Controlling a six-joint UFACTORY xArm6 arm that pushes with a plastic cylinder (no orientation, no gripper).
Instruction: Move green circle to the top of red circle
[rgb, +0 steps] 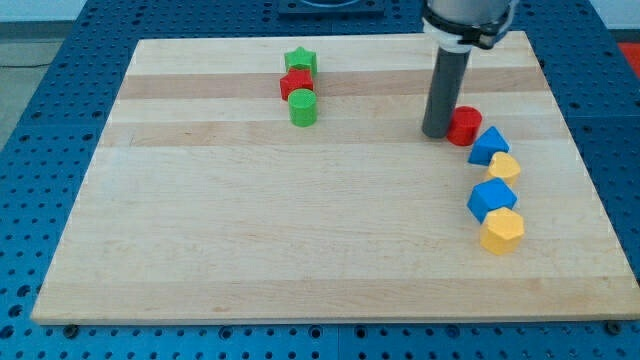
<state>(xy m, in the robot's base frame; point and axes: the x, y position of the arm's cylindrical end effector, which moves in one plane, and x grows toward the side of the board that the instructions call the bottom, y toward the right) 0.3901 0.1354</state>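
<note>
The green circle (303, 107) is a short cylinder standing at the view's upper middle, just below a red block (296, 83) and a green star (300, 61). The red circle (465, 126) is a short cylinder at the view's upper right. My tip (436, 133) rests on the board right against the red circle's left side, far to the right of the green circle.
Below the red circle a column runs down the right side: a blue triangle block (489, 146), a yellow block (504, 166), a blue cube (491, 199) and a yellow hexagon block (502, 231). The wooden board (250, 240) lies on a blue perforated table.
</note>
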